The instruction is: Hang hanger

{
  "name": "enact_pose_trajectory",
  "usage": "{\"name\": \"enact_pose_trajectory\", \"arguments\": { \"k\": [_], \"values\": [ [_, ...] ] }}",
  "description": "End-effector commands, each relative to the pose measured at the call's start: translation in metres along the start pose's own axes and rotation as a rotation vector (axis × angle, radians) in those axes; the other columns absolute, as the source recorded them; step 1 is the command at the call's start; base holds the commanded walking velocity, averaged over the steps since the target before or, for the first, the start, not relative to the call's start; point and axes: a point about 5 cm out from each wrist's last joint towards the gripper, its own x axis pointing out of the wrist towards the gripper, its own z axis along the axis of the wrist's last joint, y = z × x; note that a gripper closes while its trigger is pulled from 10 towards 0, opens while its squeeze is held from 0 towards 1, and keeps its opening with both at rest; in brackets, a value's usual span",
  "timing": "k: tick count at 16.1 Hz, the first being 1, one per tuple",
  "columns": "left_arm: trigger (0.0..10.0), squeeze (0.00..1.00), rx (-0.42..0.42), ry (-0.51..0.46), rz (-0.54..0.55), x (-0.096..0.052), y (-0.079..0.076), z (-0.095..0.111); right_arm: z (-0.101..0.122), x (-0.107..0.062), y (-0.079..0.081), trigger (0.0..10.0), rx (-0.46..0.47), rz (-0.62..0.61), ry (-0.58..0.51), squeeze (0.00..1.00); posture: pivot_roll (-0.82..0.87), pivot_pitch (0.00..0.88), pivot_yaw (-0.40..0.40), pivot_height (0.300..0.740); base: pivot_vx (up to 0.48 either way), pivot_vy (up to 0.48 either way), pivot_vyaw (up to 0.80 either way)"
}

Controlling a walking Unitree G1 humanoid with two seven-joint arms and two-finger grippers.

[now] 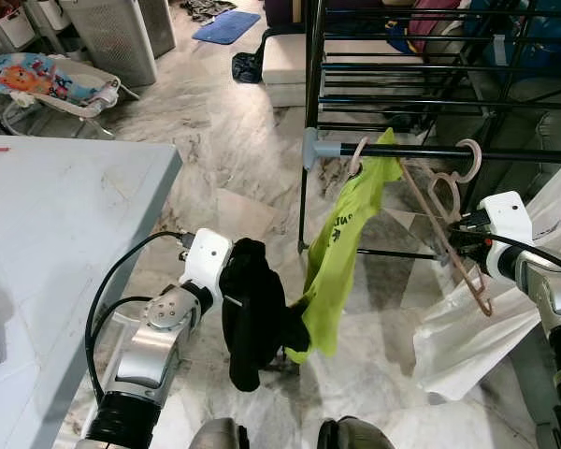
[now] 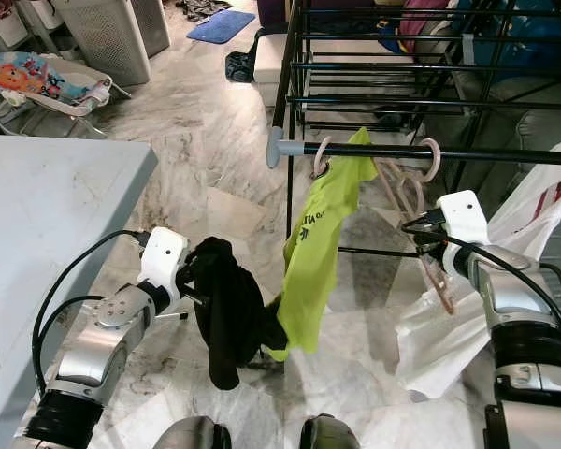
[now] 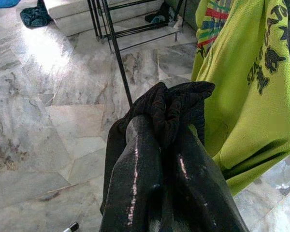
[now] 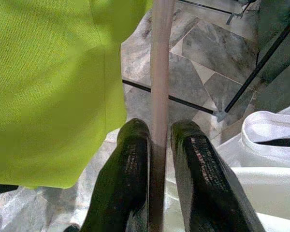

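L gripper (image 3: 159,145) fingers clamp 1 black garment (image 1: 252,313); R gripper (image 4: 154,140) fingers pinch 1 pink hanger (image 1: 453,234).

A rack (image 1: 421,65) stands ahead on the floor (image 1: 224,140), with its front rail (image 1: 505,154) running to the right. 2 hangers hook over that rail: 1 carries a shirt (image 1: 341,253) hanging at the rail's left end, and the bare hanger (image 1: 449,220) hangs just right of it, its arm between the fingers of the right gripper (image 4: 154,140). A table (image 1: 47,234) lies to the left, the left gripper (image 3: 157,154) holds a dark garment (image 1: 252,313) just left of the shirt, a bag (image 1: 486,318) sits below the right arm, and a baby seat (image 1: 47,84) stands far left behind the table.
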Motion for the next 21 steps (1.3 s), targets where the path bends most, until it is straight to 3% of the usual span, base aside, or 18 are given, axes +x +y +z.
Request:
{"name": "enact_pose_trajectory", "arguments": {
  "k": [1,7,9,12,13,14,18,21],
  "values": [
    [10.0,0.0,0.015,-0.001,0.007,0.001,0.003,0.002,-0.001,0.001,0.001,0.0,-0.005,0.0,0.005,0.0,-0.02,0.048,0.062,0.74,0.0,0.0,0.0],
    [10.0,0.0,0.019,0.0,0.011,0.001,0.003,0.001,-0.003,0.003,0.003,0.0,0.004,-0.056,-0.033,0.0,-0.02,0.037,0.064,0.74,0.0,0.0,0.0],
    [10.0,0.0,0.04,-0.008,0.029,-0.001,0.004,-0.001,-0.009,0.007,0.016,0.0,0.038,-0.089,-0.066,0.0,-0.02,0.004,0.086,0.74,0.0,0.0,0.0],
    [10.0,0.0,0.034,-0.054,0.037,0.001,0.0,0.006,-0.015,0.0,0.042,0.0,0.121,-0.147,-0.22,0.0,-0.03,0.0,0.094,0.74,0.0,0.0,0.0],
    [10.0,0.0,0.006,-0.054,0.055,0.004,0.001,0.006,-0.023,-0.004,0.049,3.5,0.163,-0.189,-0.249,0.0,-0.03,0.0,0.085,0.74,0.0,0.0,0.0],
    [10.0,0.0,-0.009,-0.061,0.066,0.006,0.002,0.006,-0.031,-0.01,0.058,10.0,0.21,-0.219,-0.281,0.0,-0.03,0.0,0.073,0.74,0.0,0.0,0.0],
    [10.0,0.0,-0.021,-0.089,0.088,0.007,0.003,0.01,-0.05,-0.024,0.076,10.0,0.236,-0.326,-0.307,0.0,-0.03,0.0,0.062,0.74,0.0,0.0,0.0],
    [10.0,0.0,-0.015,-0.069,0.067,0.004,-0.005,0.001,-0.056,-0.036,0.081,10.0,0.139,-0.517,-0.376,0.0,-0.04,0.0,0.071,0.74,0.0,0.0,0.0]
  ]
}}
